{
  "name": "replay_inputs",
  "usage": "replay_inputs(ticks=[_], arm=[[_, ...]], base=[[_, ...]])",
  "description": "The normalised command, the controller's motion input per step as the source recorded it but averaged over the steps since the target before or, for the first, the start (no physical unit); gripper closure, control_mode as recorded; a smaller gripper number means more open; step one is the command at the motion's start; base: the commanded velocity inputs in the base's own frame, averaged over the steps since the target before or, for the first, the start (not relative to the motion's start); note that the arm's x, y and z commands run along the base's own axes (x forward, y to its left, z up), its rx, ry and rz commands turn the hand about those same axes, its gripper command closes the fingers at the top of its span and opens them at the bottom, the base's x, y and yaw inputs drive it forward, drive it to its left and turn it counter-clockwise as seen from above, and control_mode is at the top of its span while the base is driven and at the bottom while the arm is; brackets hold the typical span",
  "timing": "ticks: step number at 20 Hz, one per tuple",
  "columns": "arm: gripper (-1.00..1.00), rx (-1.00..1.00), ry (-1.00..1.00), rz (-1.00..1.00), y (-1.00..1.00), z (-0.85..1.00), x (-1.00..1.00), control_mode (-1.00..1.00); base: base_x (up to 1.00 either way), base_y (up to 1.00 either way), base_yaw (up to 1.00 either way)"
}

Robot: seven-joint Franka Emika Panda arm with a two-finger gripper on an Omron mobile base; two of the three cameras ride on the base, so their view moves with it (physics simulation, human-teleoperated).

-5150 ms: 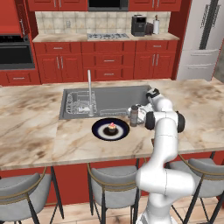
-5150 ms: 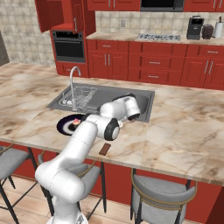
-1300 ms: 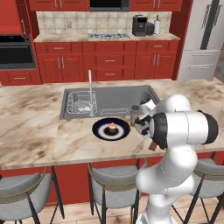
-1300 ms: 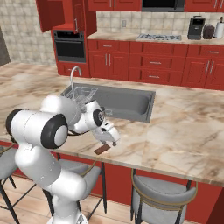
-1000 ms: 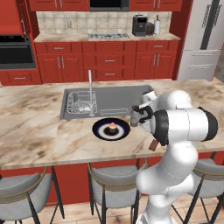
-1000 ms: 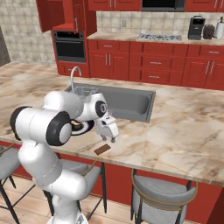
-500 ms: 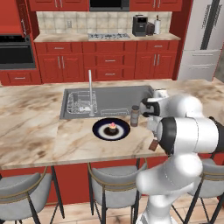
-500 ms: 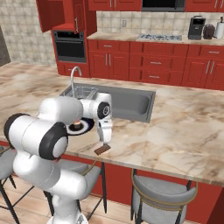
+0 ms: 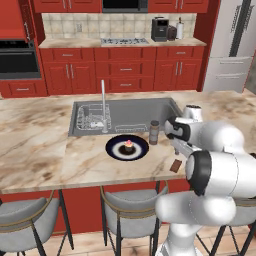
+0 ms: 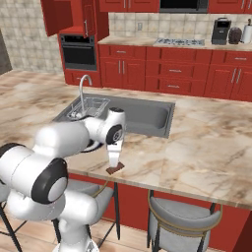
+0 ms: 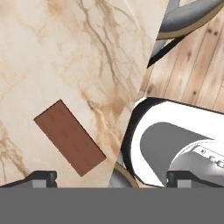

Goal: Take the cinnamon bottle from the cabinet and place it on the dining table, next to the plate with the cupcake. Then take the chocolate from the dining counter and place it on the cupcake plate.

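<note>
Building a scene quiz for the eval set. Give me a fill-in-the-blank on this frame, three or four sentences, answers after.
1. The tiny pink-topped cupcake sits on the round dark navy ____.
2. The small brown-capped cinnamon bottle stands upright on the beige marble dining table, to the ____ of that dish in the left base view.
3. The flat brown rectangular chocolate lies close to the table's ____ edge, the one nearest the stools.
4. The gripper hangs just above the chocolate with its jaws ____.

Missing words: plate; right; front; open
</note>
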Motion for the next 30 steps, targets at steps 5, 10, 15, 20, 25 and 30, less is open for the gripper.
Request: replay_inputs(ticks=[5, 10, 15, 20, 25, 30], arm=[[-1.0, -0.02, -0.17, 0.02, 0.01, -0.03, 0.01, -1.0], [-1.0, 0.0, -0.02, 0.11, 0.0, 0.0, 0.04, -1.0], [-1.0, 0.0, 0.13, 0.23, 0.0, 0.0, 0.14, -1.0], [-1.0, 0.0, 0.09, 0.2, 0.0, -0.03, 0.12, -1.0], [-1.0, 0.0, -0.09, 0.13, 0.0, -0.14, 0.12, -1.0], [-1.0, 0.0, -0.22, 0.01, 0.0, -0.26, 0.01, -1.0]], base=[[0.0, 0.0, 0.0], [0.0, 0.0, 0.0], [0.0, 0.0, 0.0], [0.0, 0.0, 0.0], [0.0, 0.0, 0.0], [0.0, 0.0, 0.0]])
